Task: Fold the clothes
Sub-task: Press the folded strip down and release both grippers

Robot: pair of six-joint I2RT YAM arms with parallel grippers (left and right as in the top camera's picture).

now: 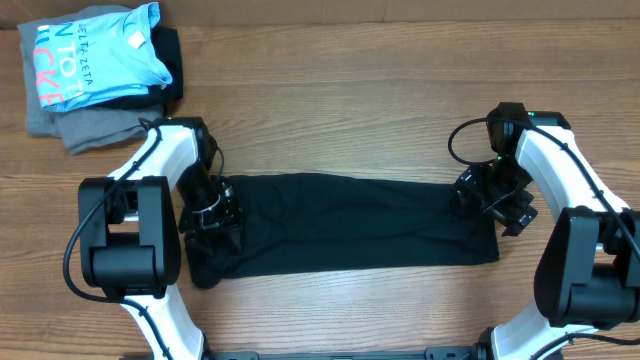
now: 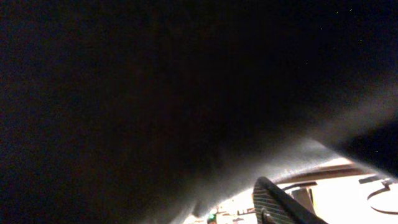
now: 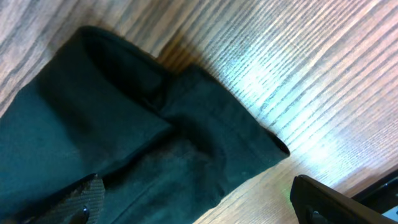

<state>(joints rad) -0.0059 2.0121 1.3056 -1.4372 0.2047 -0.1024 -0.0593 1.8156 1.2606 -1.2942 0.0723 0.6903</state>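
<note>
**Black T-shirt stretched in a band across the table, an arm at each end**

Overhead: We see a wood-grain table filling the view, with nothing of the room beyond it. The black T-shirt lies across its middle as a long band running left to right. The left arm comes down on the band's left end and the right arm on its right end. At the far left corner, well apart from the T-shirt, a light-blue shirt with white lettering lies on a grey garment. The left jaws are black against black cloth, so we cannot tell how they stand.

Left wrist: Dark cloth sits close to the lens and covers nearly everything. Only one ridged finger shows at the bottom edge, beside a bright, blurred strip. The other finger is hidden, so here too the left jaws' stance is beyond us.

Right wrist: The T-shirt's end lies in folded layers on the wood, which glares white under the light. Two fingers are cut off by the bottom edge, one over the cloth and the other over bare wood. The right jaws are spread wide and pinch nothing.
</note>
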